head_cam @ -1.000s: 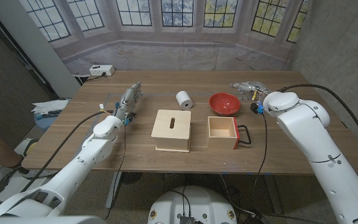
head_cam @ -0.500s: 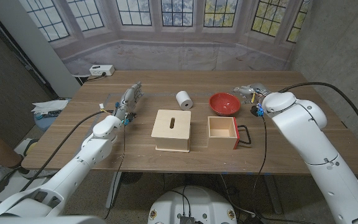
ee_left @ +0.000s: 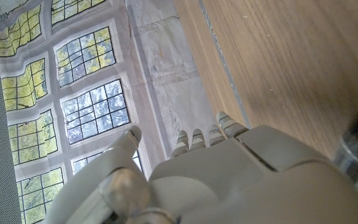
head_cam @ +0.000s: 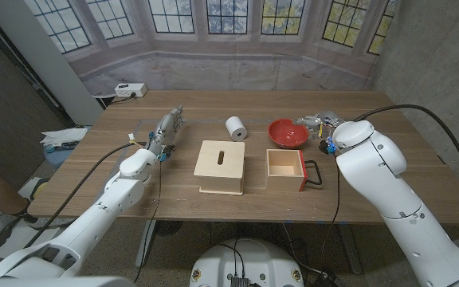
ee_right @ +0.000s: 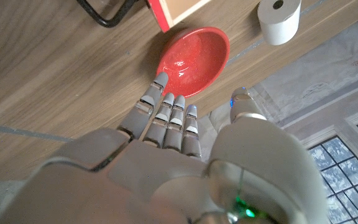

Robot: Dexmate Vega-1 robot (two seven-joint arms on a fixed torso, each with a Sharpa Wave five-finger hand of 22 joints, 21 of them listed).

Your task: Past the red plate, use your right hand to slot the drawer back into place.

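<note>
Nothing of the job is done yet: the drawer [head_cam: 284,168] sits pulled right out on the bench [head_cam: 213,108], a small wooden tray with a red front face and a black loop handle [head_cam: 313,174] pointing to the right. Its housing, the pale wooden box [head_cam: 221,166] with a slot in its lid, stands just to the drawer's left, apart from it by a narrow gap. So the whole push is ahead of you.

Your right hand [head_cam: 319,124] is up at the far side, just right of the red plate [head_cam: 288,132], which from here reads as a shallow red bowl. In the right wrist view the right hand's fingers [ee_right: 166,115] are stretched out straight and close together, reaching toward the plate's rim, with nothing in them. It's released, holding nothing.

The drawer lies nearer to you than that hand and a little to its left, on the near side of the plate; the handle end is the closest part to your hand. As I read it, you need to bring the hand back toward the near edge, get it against the red front or the handle, and drive leftward into the box.

Your left hand [head_cam: 166,127] stands well off to the left, fingers extended toward the far side, gripping nothing, well away from the box. A white paper roll [head_cam: 235,127] stands beyond the box, clear of the drawer's path.
</note>
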